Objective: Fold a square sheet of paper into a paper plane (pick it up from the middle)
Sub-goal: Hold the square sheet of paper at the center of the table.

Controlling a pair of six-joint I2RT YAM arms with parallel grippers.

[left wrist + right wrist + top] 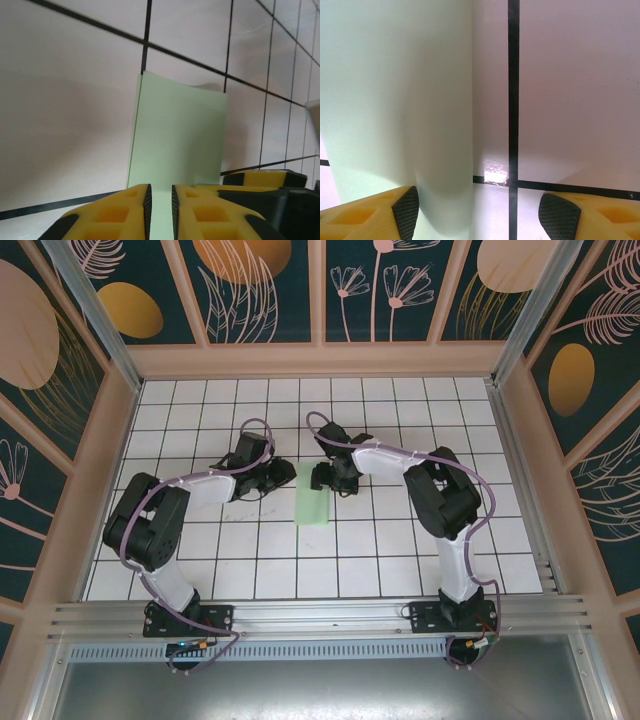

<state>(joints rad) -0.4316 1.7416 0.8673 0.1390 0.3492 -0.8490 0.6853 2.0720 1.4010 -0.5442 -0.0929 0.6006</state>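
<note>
The pale mint-green sheet of paper (312, 504) lies on the tiled table as a narrow folded strip between the two arms. In the left wrist view the paper (177, 135) stretches away from my left gripper (159, 192), whose yellow fingers stand a narrow gap apart with green paper showing in the gap. My left gripper (284, 477) sits at the strip's left side. My right gripper (322, 478) is at the right edge. It is wide open (490, 210), with the paper's (395, 100) rounded fold edge just inside its left finger (407, 210).
White tiles with black grid lines (513, 100) cover the table. Wooden walls (320, 360) with patterned panels enclose it on three sides. An aluminium rail (320, 615) carrying both arm bases runs along the near edge.
</note>
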